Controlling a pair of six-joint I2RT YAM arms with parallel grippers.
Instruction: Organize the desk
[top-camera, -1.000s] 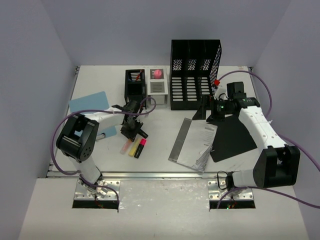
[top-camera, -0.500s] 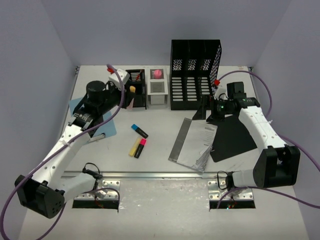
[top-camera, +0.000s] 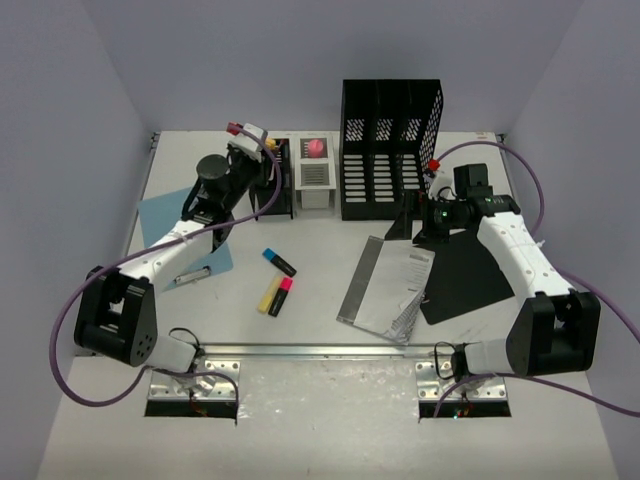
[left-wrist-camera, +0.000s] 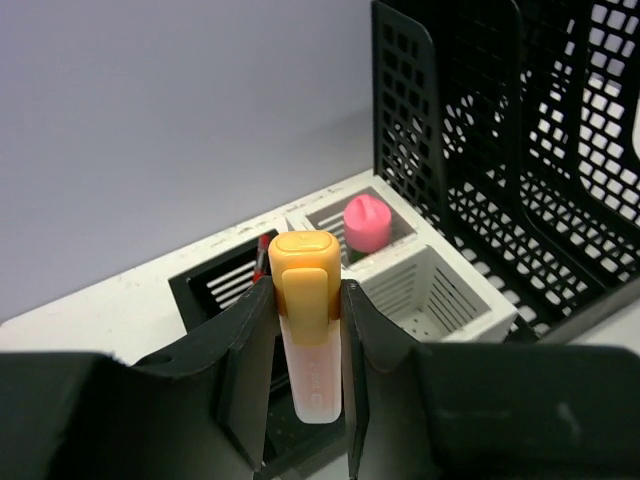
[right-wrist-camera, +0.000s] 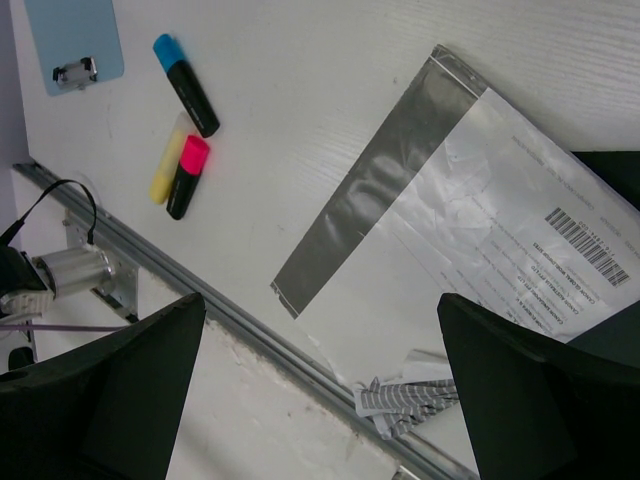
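Observation:
The white desk (top-camera: 320, 315) holds a blue highlighter (top-camera: 279, 262), a yellow one (top-camera: 268, 294) and a pink one (top-camera: 281, 296) left of the middle. My left gripper (top-camera: 262, 168) is shut on an orange-capped highlighter (left-wrist-camera: 305, 330) and holds it upright, cap up, over the black pen cup (left-wrist-camera: 215, 290). My right gripper (top-camera: 408, 222) is open and empty, above the grey mailer bag (top-camera: 385, 290). In the right wrist view its wide-apart fingers (right-wrist-camera: 130, 370) frame the bag (right-wrist-camera: 450, 230), with the blue (right-wrist-camera: 187, 85), yellow (right-wrist-camera: 165, 165) and pink (right-wrist-camera: 187, 178) highlighters beyond.
A tall black mesh file rack (top-camera: 390, 145) stands at the back. A white holder (top-camera: 315, 172) with a pink thing in it stands beside the pen cup (top-camera: 272, 185). A blue clipboard (top-camera: 180, 235) lies left, a black sheet (top-camera: 465, 275) right. A metal rail (top-camera: 320, 350) runs along the near edge.
My left arm lifted the orange-capped highlighter from beside the others and carried it back to above the black pen cup. The right arm has not moved.

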